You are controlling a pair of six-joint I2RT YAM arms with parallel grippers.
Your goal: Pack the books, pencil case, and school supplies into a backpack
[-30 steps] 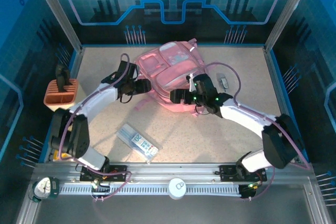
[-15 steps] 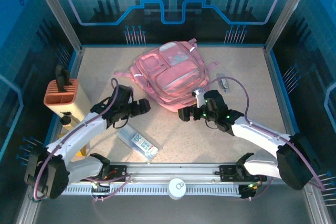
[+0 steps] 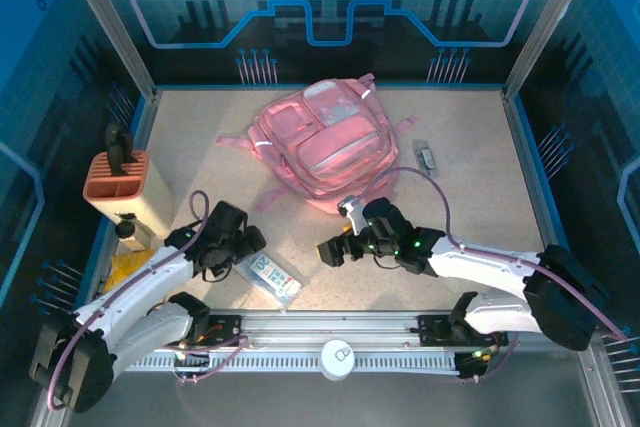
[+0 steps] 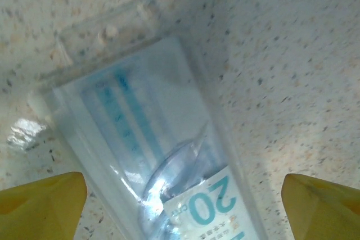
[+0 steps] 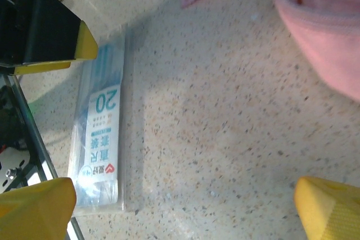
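Near edge of table (image 3: 470, 147): we see the ruler set (image 3: 264, 273) lying flat | our left gripper (image 3: 247, 247) right over it, fingers spread wide | our right gripper (image 3: 329, 252) nearby, spread wide too | far middle: backpack (image 3: 320, 142)

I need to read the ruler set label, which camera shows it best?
Right wrist: nearly the whole ruler set shows, label readable. Left wrist shows one end close up, label cut off. Top view shows it small.
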